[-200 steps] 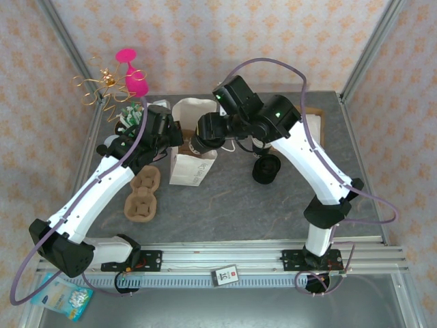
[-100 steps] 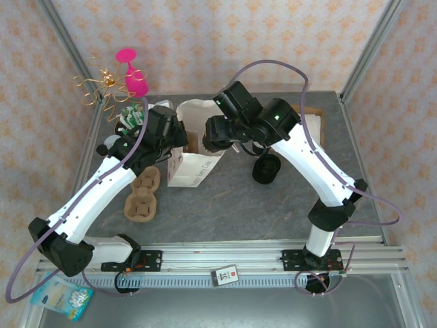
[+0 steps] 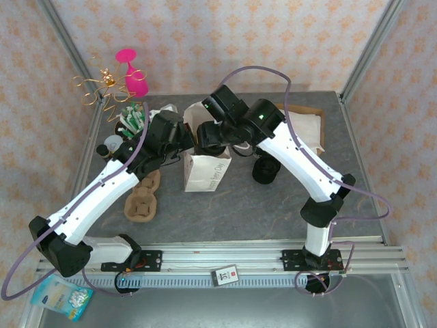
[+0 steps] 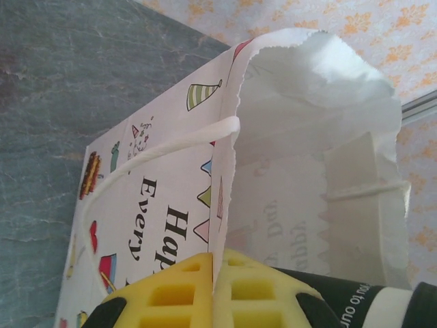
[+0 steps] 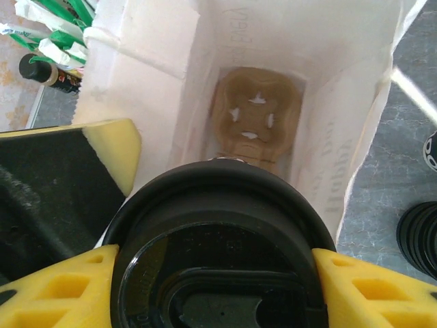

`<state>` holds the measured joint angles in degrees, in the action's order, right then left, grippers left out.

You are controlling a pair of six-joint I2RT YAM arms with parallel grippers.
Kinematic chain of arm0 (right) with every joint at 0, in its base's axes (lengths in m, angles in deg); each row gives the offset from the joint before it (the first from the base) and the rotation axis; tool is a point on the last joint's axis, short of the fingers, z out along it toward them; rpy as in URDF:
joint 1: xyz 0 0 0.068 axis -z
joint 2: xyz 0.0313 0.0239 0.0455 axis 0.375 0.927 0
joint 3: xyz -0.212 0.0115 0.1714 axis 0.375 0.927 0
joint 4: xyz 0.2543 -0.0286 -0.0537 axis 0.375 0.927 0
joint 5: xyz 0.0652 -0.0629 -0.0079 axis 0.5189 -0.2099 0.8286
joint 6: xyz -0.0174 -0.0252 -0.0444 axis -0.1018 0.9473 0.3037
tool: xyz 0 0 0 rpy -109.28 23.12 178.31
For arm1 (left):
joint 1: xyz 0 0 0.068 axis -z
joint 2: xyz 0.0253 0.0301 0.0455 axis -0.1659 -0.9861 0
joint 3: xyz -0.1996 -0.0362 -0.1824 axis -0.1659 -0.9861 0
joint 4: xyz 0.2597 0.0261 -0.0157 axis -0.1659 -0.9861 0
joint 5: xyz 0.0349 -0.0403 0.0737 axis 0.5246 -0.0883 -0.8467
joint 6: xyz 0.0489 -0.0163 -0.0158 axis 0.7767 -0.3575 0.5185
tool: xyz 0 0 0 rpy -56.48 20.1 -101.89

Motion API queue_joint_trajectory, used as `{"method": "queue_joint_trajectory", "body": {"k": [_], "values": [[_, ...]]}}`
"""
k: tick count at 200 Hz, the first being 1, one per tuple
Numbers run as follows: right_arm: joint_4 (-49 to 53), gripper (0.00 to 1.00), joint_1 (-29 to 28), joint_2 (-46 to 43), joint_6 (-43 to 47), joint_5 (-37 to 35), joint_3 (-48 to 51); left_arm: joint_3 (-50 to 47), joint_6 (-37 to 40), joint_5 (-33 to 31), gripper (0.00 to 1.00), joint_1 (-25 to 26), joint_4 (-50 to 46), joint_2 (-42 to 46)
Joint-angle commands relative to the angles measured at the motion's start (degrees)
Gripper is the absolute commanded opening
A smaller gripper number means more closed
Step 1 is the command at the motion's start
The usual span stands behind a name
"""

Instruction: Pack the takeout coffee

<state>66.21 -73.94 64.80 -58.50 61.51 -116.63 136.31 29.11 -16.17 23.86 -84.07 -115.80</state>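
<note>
The takeout coffee, dark-sided with a round black lid, hangs over the open mouth of a white printed paper bag. My right gripper is shut on it, a yellow finger on each side of the lid. A brown cup carrier lies at the bottom of the bag. My left gripper is shut on the bag's near rim, pinching the paper edge between its yellow pads. The cup's dark side shows just inside the bag in the left wrist view. Seen from above, both grippers meet at the bag's top.
A stack of black lids stands right of the bag. A second brown carrier lies on the table to the left. Green packets, a small bottle, a pink glass and a gold wire ornament crowd the back left corner.
The bag has shifted right and toward the front with my left gripper and now stands upright. My right gripper has lowered the coffee toward its mouth.
</note>
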Motion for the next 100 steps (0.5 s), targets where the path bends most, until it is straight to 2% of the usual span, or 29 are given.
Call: {"method": "queue_joint_trajectory", "body": {"k": [1, 51, 100], "values": [[0.86, 0.49, -0.91, -0.22, 0.04, 0.50, 0.24, -2.14, -3.94, 0.61, 0.00, 0.60, 3.87, 1.61], [0.86, 0.49, -1.16, -2.32, -0.54, -0.75, 0.48, -2.24, -3.00, -3.11, 0.00, 0.61, 0.57, 0.72], [0.87, 0.49, -1.12, -2.49, -1.20, 1.61, -0.44, -2.31, -3.09, -2.41, 0.00, 0.68, 0.88, -0.02]]}}
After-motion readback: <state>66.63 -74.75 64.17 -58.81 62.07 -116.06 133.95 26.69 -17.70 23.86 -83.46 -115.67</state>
